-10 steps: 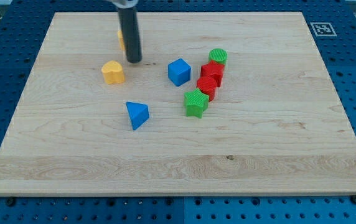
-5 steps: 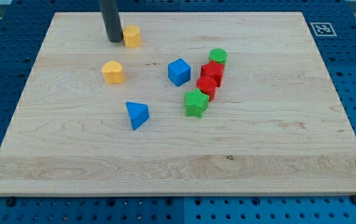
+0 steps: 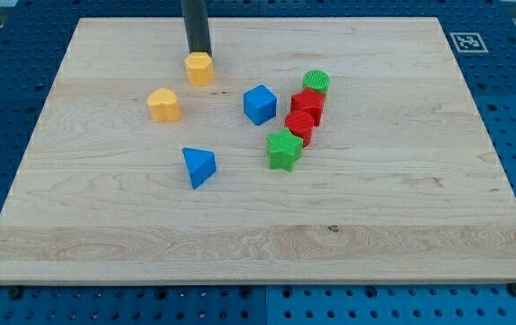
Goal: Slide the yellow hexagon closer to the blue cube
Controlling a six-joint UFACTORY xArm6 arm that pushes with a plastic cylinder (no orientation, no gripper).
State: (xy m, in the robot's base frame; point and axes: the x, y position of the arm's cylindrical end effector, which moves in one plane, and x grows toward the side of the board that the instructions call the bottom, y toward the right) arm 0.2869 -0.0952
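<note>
The yellow hexagon lies near the view's top, left of centre. My tip stands right behind it, touching its top edge. The blue cube sits to the right of and below the hexagon, about a block's width apart from it.
A yellow heart-shaped block lies left of the cube. A blue triangular block lies lower down. A green cylinder, two red blocks and a green star form a line right of the cube. The wooden board bears them all.
My tip has moved from the hexagon's left side round to its top side. The hexagon has slid a little down and to the right, towards the blue cube.
</note>
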